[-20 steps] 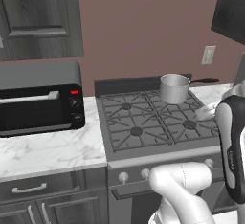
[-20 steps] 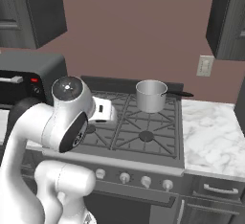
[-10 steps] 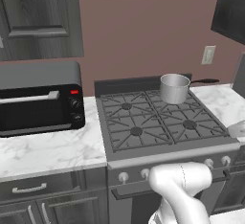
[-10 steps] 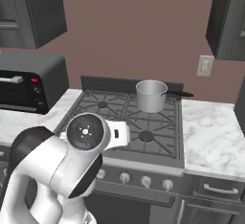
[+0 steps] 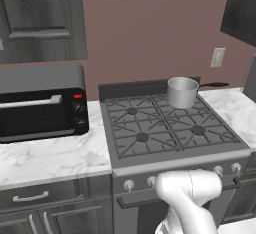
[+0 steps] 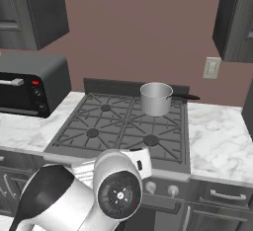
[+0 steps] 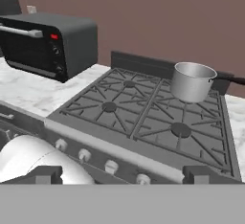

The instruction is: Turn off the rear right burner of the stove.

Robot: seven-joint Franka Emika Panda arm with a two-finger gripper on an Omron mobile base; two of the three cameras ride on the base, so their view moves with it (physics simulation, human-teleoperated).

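Gripper (image 7: 122, 174) fingers spread wide, apparently hovering short of the stove (image 7: 143, 117), saucepan (image 7: 191, 82) sitting far ahead on the rear right burner (image 7: 194, 101).

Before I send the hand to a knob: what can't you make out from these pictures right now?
- Rear right burner: the saucepan stands on it in all three views and hides its centre; flame or none cannot be told.
- Stove knobs: markings too small to read in any view, so which knob serves which burner, and each setting, is unclear.
- Left base view: the arm covers part of the knob row.
- Hand: open; its fingertips show near the hand view's bottom edge.
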